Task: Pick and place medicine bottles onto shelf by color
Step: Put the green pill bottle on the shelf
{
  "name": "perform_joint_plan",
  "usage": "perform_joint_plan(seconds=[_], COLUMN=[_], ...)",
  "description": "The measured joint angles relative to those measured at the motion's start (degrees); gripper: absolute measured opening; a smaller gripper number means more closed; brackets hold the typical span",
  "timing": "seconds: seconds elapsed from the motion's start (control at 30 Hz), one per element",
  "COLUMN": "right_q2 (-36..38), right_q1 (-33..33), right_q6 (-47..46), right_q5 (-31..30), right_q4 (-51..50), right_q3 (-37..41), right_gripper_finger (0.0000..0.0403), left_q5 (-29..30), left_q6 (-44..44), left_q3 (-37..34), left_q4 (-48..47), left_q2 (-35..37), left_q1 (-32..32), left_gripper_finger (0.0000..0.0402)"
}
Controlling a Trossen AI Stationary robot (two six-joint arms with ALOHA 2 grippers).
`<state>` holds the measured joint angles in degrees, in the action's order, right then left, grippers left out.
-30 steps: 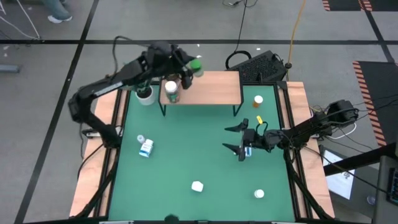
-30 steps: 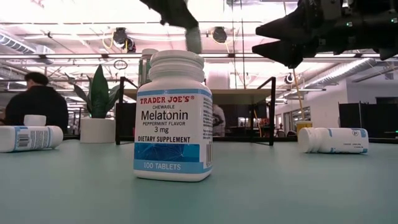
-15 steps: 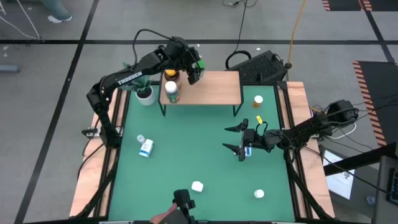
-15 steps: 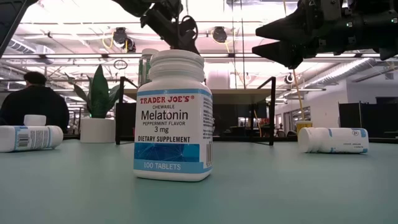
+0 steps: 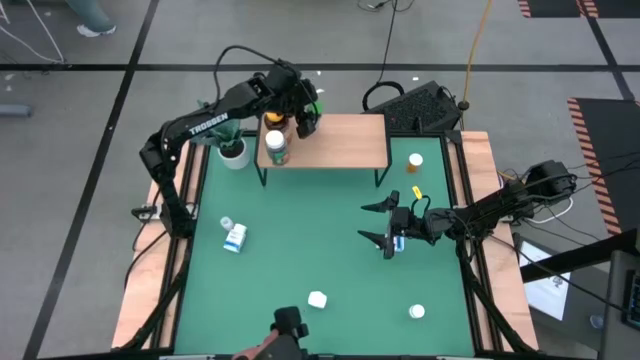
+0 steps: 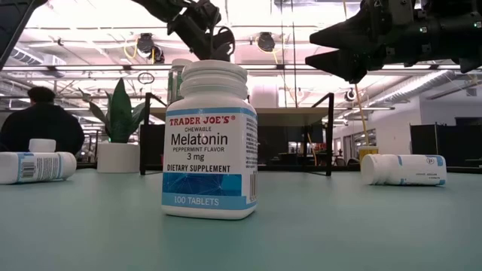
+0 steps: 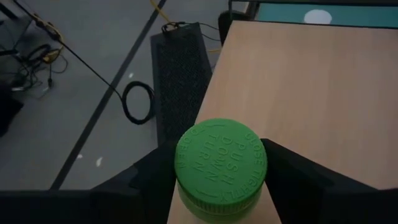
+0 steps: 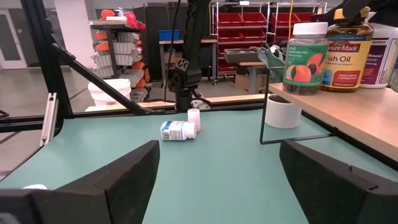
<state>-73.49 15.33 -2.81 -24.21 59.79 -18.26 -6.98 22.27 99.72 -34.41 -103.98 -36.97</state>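
Observation:
My left gripper (image 5: 309,111) is over the far left part of the shelf (image 5: 340,145), shut on a bottle with a green cap (image 7: 221,163). An amber fish-oil bottle (image 5: 273,122) and a white-capped green bottle (image 5: 277,149) stand on the shelf's left end. Other bottles rest on the green table: a white-and-blue one lying on its side (image 5: 234,238), a melatonin bottle standing (image 6: 211,143), a white one (image 5: 417,312) and an orange one (image 5: 414,160). My right gripper (image 5: 386,226) waits open above the table's right half. My left gripper pinches the green-capped bottle between its two fingers (image 7: 152,183), at the cap's sides and just below (image 7: 185,180). The fingers slant down from the far left. The bottle is upright over the board's far edge; whether its base stands on the board cannot be seen.
A white pot with a plant (image 5: 233,152) stands left of the shelf. A small yellow thing (image 5: 417,193) lies by the right gripper. A person's hand with a dark object (image 5: 287,330) shows at the table's near edge. A black mat (image 7: 180,74) lies beyond the shelf.
My left gripper has sunk toward the shelf's far left part with the green-capped bottle and tipped further down; over the last half second it has hardly moved. A hand with a dark object has come in at the table's near edge.

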Motion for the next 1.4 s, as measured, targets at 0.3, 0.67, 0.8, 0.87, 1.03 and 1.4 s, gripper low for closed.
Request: perform_joint_plan(seconds=[0.3,0.67,0.8,0.87,1.03,1.4], right_q2=[0.00,0.00,0.00,0.00,0.00,0.00], right_q1=[0.00,0.00,0.00,0.00,0.00,-0.04], right_q6=[0.00,0.02,0.02,0.02,0.04,0.12], right_q5=[0.00,0.00,0.00,0.00,0.02,0.00], right_q4=[0.00,-0.02,-0.02,-0.02,-0.02,-0.02], right_q3=[0.00,0.00,0.00,-0.02,-0.02,-0.02], right_gripper_finger=[0.0325,0.0325,0.0325,0.0325,0.0325,0.0325], left_q5=[1.14,4.50,4.51,4.51,4.50,5.11], left_q6=[0.06,0.01,0.73,1.17,1.29,5.48], left_q3=[0.00,-0.02,-0.08,-0.09,-0.09,5.02], left_q4=[-0.13,-0.08,-0.12,0.14,0.33,-8.71], left_q2=[0.00,0.00,0.39,0.94,1.83,1.71], left_q1=[-0.09,-0.09,-0.09,-0.07,0.29,1.78], left_gripper_finger=[0.0235,0.0243,0.0251,0.0255,0.0258,0.0255])
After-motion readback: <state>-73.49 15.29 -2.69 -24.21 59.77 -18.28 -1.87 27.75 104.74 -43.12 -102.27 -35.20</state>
